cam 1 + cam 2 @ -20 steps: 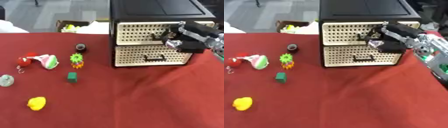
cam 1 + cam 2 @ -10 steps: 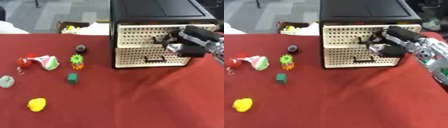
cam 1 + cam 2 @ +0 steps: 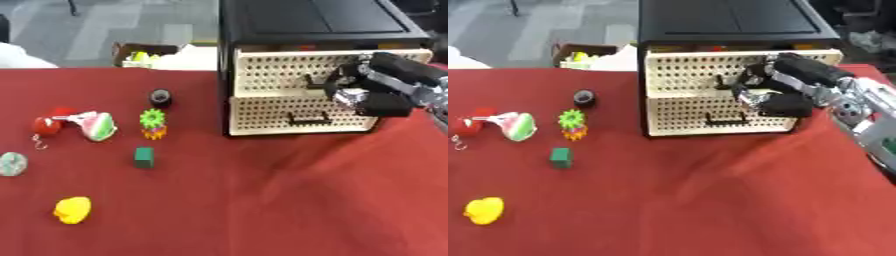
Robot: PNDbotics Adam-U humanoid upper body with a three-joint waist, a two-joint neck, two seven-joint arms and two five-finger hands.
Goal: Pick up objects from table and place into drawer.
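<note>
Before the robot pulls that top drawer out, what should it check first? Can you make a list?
1. Right hand at the top drawer's handle: ok, its fingers are curled there.
2. Top drawer open enough for toys: not ok, only a small gap shows.
3. Lower drawer shut: ok.
4. Cloth in front of the cabinet free of toys: ok.
5. Toys waiting on the table: ok, yellow duck, green block and green gear lie to the left.
6. Left hand ready: cannot tell, not in view.
</note>
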